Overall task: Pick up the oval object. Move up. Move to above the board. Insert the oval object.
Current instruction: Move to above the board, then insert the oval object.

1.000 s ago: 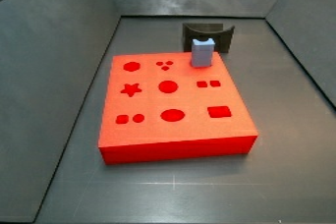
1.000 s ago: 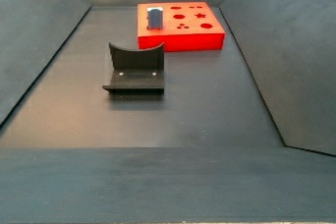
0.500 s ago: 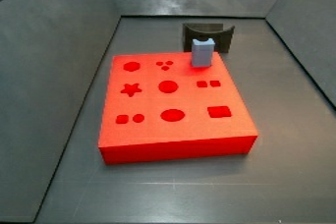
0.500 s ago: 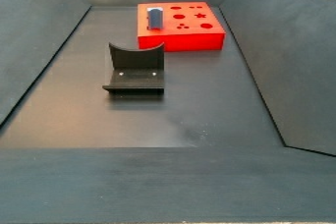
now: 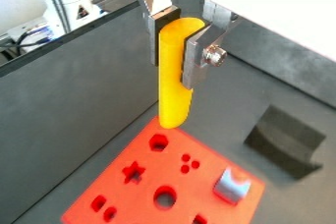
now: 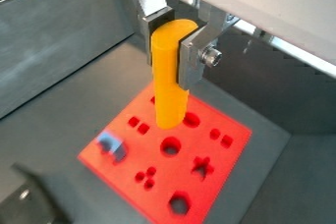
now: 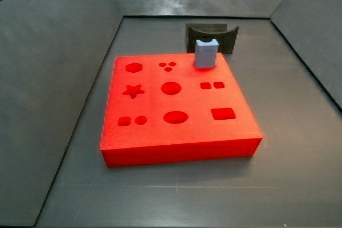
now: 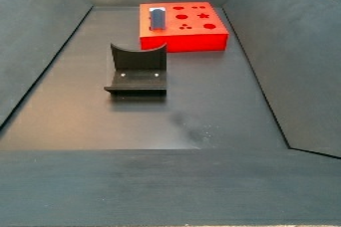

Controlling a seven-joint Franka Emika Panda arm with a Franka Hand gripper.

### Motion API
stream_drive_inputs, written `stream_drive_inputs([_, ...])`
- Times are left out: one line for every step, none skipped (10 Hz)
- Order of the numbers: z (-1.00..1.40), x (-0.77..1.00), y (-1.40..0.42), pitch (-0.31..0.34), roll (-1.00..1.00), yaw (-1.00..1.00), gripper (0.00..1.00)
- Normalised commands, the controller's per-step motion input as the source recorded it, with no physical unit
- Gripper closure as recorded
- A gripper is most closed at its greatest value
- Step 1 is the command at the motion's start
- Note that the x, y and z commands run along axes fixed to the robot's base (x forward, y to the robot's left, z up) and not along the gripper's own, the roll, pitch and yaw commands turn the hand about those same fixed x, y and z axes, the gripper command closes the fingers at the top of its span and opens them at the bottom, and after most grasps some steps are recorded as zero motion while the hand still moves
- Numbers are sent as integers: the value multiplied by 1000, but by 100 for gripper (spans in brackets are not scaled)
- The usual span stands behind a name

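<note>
In both wrist views my gripper point(image 5: 174, 51) point(image 6: 172, 56) is shut on the oval object point(image 5: 176, 81) point(image 6: 170, 81), a smooth yellow-orange peg held upright by its upper end. The peg hangs well above the board point(image 5: 197, 182) point(image 6: 126, 161), a flat red block with star, round, oval and square cutouts. The peg's lower end lines up with the board's edge area near some round holes. Both side views show the board point(image 7: 194, 103) point(image 8: 186, 40) on the floor, but neither the gripper nor the peg.
A grey-blue block point(image 7: 206, 52) point(image 8: 156, 18) point(image 5: 234, 184) point(image 6: 112, 145) stands upright in the board near one corner. A dark curved stand point(image 7: 211, 35) point(image 8: 136, 70) point(image 5: 286, 140) sits on the floor beside the board. Sloping dark walls enclose the floor.
A yellow tip seen at the top edge of a side view one second ago is gone from it. The board, block and stand have not moved.
</note>
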Motion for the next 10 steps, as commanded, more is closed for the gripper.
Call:
stream_drive_inputs([71,172,-720,132,7,10,100])
stream_drive_inputs([50,123,-383,129,19,10,100])
stream_drive_inputs([35,94,-227,108,21,10,100])
stream_drive_inputs([0,-26,0,0,0,0,100])
stream_drive_inputs([0,0,-49,0,4,0,100])
stream_drive_inputs([-163,214,-209,0,0,-409,100])
stream_drive_inputs([-326,0,-191,-71,0,-960,100])
stream_drive_inputs([-363,0,-140,-90,0,-989,100])
stream_drive_inputs([-400,0,-91,-107,-3,-1000,100])
stream_drive_inputs([-454,0,-11,-103,-6,-1000,100])
